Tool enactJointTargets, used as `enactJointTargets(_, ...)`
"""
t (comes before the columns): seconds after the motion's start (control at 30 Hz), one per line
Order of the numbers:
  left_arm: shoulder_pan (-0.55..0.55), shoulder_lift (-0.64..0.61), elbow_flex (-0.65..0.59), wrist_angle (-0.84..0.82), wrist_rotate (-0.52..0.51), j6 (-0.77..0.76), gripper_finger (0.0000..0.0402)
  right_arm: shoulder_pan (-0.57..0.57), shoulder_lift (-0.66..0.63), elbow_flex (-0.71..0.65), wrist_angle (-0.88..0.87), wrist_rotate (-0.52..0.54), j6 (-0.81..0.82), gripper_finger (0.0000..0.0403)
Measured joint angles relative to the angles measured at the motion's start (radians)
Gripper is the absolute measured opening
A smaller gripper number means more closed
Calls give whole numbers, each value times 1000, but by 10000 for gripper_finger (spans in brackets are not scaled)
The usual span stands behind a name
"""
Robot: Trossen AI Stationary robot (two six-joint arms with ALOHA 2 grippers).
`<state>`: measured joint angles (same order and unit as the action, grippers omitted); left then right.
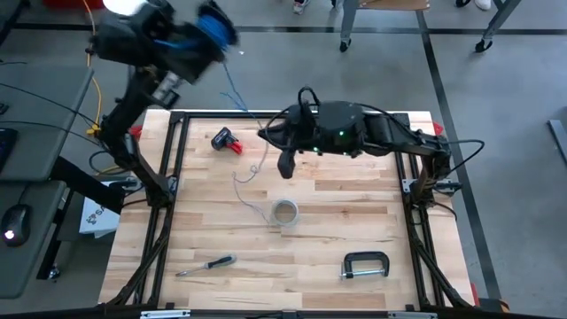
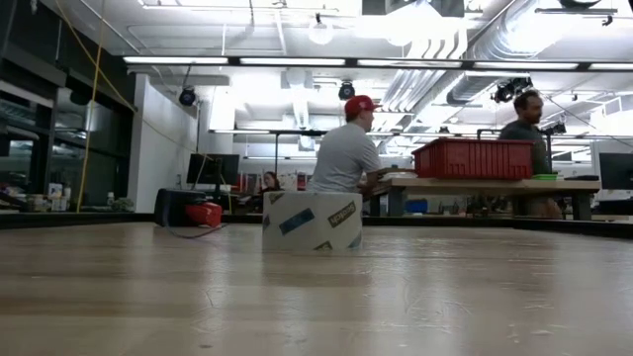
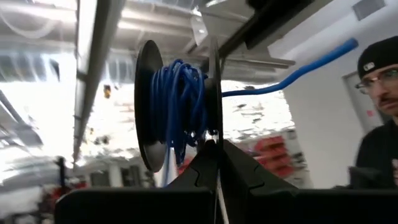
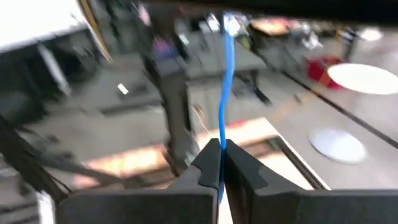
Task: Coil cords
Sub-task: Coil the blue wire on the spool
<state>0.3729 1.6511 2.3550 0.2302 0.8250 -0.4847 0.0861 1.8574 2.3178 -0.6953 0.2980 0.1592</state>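
Observation:
A black spool (image 3: 177, 109) wound with the blue cord (image 3: 180, 99) is held high beyond the table's far left corner by my shut left gripper (image 1: 197, 42). From the spool (image 1: 215, 29) the blue cord (image 1: 236, 90) runs down toward the table's far middle, where my right gripper (image 1: 264, 134) is shut on it. In the right wrist view the blue cord (image 4: 227, 74) climbs straight away from the shut fingers. A pale grey cord (image 1: 249, 174) lies in loose curves on the table under the right gripper, ending near the tape roll. My left gripper (image 3: 214, 149) pinches the rim of one spool flange (image 3: 212, 127) between its two fingers, edge-on. The spool is lifted clear, high in the air, its axis lying across the fingers. My right gripper (image 4: 221, 155) pinches the blue cord (image 4: 222, 138) between its fingertips, roughly level above the table. The cord leads away from the fingers toward the spool in a nearly straight line.
On the table are a roll of tape (image 1: 283, 213) in the middle, a red-and-black tool (image 1: 228, 140) at the far left, a screwdriver (image 1: 205, 264) near left and a black clamp (image 1: 365, 264) near right. People (image 2: 346, 148) work at benches beyond the table; one (image 3: 379, 112) is close by.

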Motion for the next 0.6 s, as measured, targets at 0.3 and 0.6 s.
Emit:
enactJointTargets(0.3, 117, -97, 1, -9, -24, 16, 0, 7, -3, 0, -433, 106, 138, 1)
enactJointTargets(0.6, 181, -162, -2, -213, -57, 86, 0, 6, -4, 1, -657, 145, 228, 0)
